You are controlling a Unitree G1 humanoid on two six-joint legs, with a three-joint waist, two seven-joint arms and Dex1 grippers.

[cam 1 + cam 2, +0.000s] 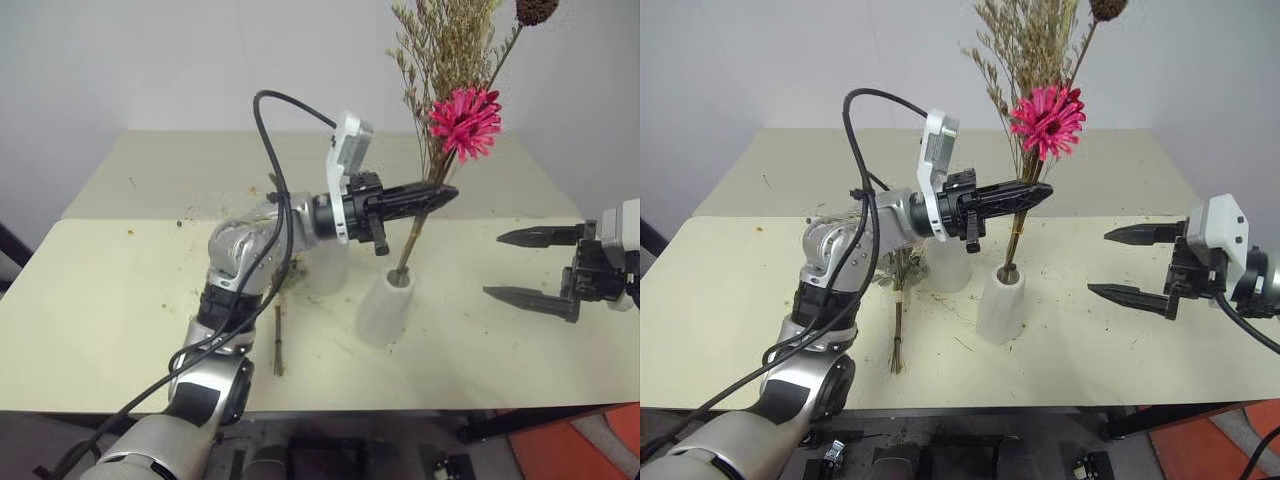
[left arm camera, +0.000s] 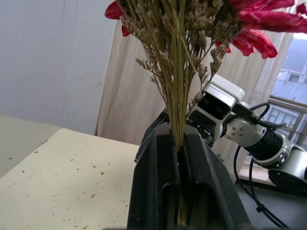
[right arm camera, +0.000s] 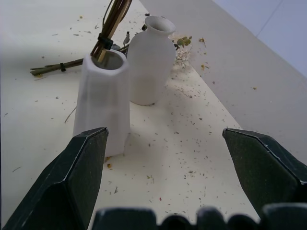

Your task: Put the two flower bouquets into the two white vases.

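Observation:
My left gripper (image 1: 440, 196) is shut on the stems of the dried bouquet (image 1: 445, 60), beige sprigs with a magenta daisy (image 1: 465, 122) and a brown seed ball. The stem ends reach down into the mouth of the tapered white vase (image 1: 385, 310), which stands upright mid-table. Just behind it to the left stands the rounded white vase (image 1: 948, 265), empty. The other bouquet (image 1: 898, 320) lies flat on the table behind my left arm, which hides its blooms. Right of the vases, my right gripper (image 1: 495, 265) hovers open and holds nothing.
Dry plant crumbs are scattered over the cream table (image 1: 120, 300), thickest around the vases. A seam splits the table into a near and a far part. The front edge runs close below the tapered vase. There is open tabletop between the vases and my right gripper.

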